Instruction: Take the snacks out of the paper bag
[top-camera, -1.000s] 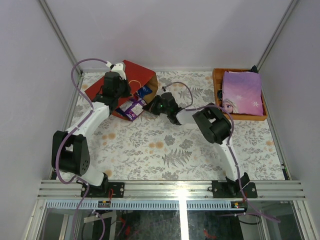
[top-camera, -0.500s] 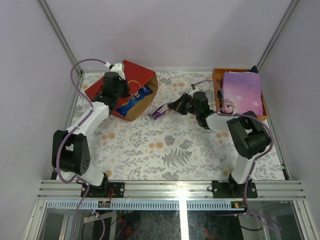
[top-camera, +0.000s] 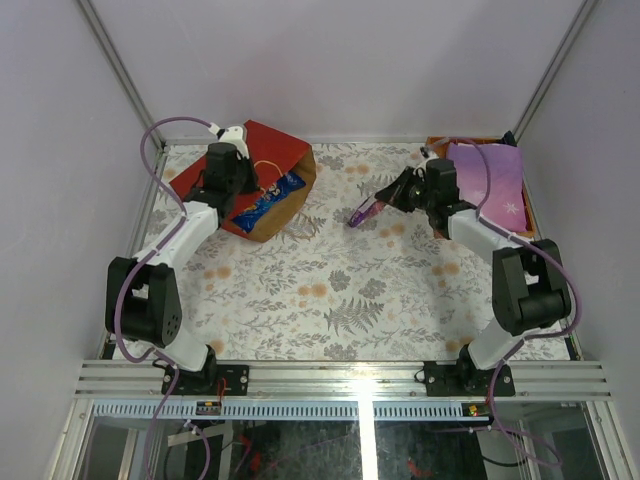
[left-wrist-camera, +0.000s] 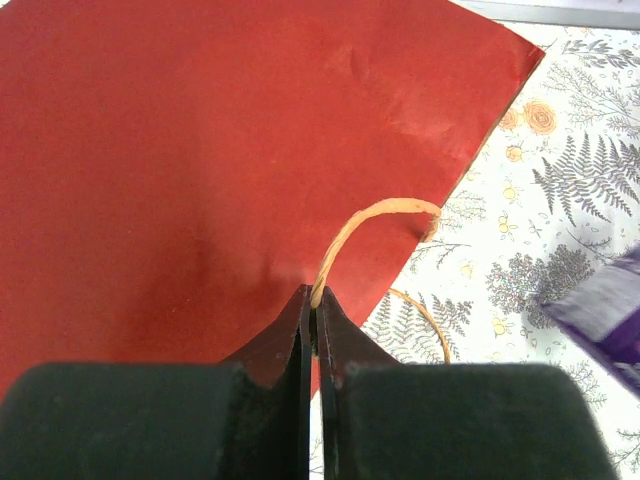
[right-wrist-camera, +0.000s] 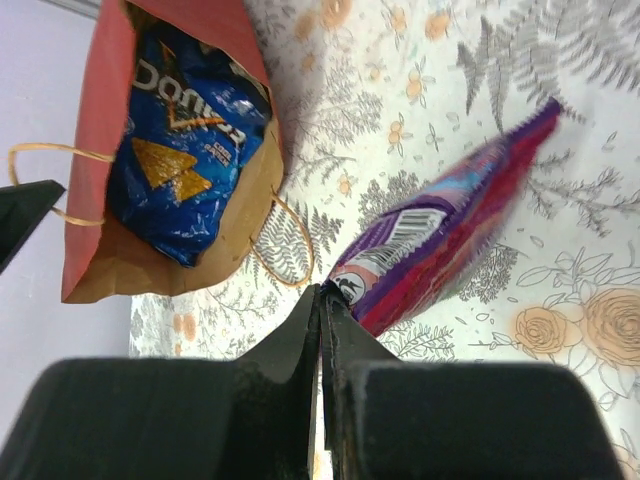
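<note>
Left end effector (left-wrist-camera: 312, 292): jaws pressed together on the thin tan cord handle (left-wrist-camera: 372, 222), probably to keep the bag steady and its mouth up while the other arm empties it.
Paper bag (top-camera: 262, 148): lies on its side at the far left of the desk (top-camera: 330, 290), mouth facing the middle. It is matte red outside and brown kraft inside, with stiff flat panels.
Right end effector (right-wrist-camera: 322, 290): pinched shut on one corner of the purple packet (right-wrist-camera: 450, 235), held out over the right half of the desk, well apart from the bag.
Purple packet: slim, glossy crinkled film with a barcode panel. It looks limp enough to droop from a corner grip.
Doritos bag (right-wrist-camera: 185, 140): large, shiny blue and puffy. It sits in the bag's mouth, not yet out.
Other snacks: possibly deeper inside the bag, but the views do not show.
</note>
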